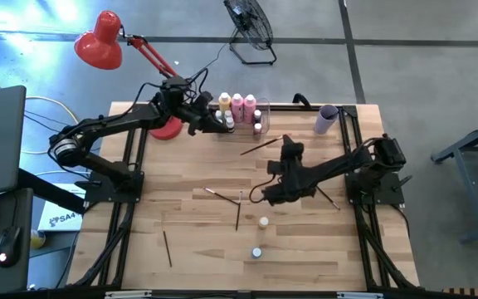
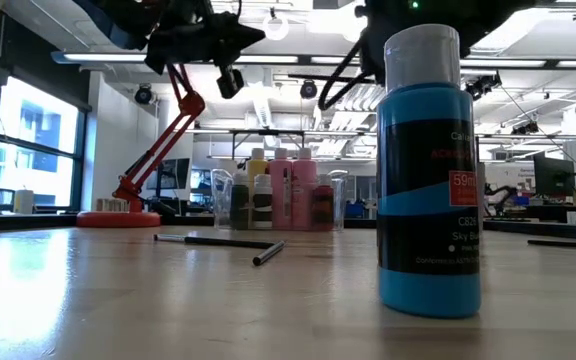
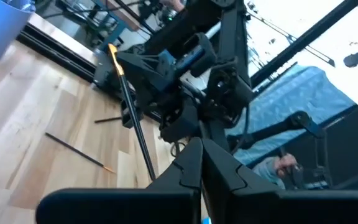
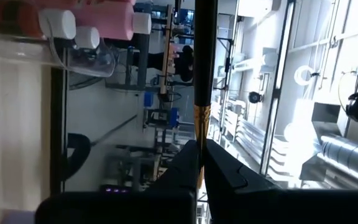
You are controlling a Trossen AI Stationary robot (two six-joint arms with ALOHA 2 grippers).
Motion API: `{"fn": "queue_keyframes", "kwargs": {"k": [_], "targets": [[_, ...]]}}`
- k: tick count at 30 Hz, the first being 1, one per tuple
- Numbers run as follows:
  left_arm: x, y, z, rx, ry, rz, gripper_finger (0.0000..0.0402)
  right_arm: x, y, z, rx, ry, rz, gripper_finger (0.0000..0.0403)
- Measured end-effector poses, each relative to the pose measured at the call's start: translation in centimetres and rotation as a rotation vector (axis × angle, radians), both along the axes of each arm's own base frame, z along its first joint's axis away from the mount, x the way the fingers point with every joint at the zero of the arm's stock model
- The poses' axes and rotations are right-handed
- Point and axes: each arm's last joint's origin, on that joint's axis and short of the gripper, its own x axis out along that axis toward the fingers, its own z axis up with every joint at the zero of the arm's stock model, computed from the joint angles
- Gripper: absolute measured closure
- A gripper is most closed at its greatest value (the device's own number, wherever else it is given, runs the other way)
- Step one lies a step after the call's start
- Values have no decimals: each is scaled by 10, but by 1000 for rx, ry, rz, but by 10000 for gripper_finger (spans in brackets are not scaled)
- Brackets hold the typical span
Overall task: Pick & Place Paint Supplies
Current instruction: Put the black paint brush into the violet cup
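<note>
Wooden worktop (image 1: 181,266), two arms, paint supplies scattered.
Left gripper (image 1: 222,123) hangs with fingers pressed together, empty, by the clear bin (image 1: 260,110) holding pink bottles (image 1: 243,104); right gripper (image 4: 199,149) pinches a paintbrush (image 4: 204,62) mid-worktop; small bottles (image 1: 256,252) stand near the front.

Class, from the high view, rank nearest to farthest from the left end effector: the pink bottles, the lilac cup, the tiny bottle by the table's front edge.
1. Pink bottles, back edge, beside the left end effector.
2. Lilac cup, back right corner.
3. Tiny bottle, front edge, middle.
</note>
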Motion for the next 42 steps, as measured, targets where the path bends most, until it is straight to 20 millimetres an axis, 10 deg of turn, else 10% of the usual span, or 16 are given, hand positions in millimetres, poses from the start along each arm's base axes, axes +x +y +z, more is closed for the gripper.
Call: {"fn": "queue_keyframes", "kwargs": {"k": [18, 42], "targets": [[11, -24, -14, -52, 131, -54, 223, 41, 20, 5, 12, -46, 33, 400], [44, -68, -35, -22, 193, -148, 219, 58, 35, 16, 37, -30, 86, 400]]}}
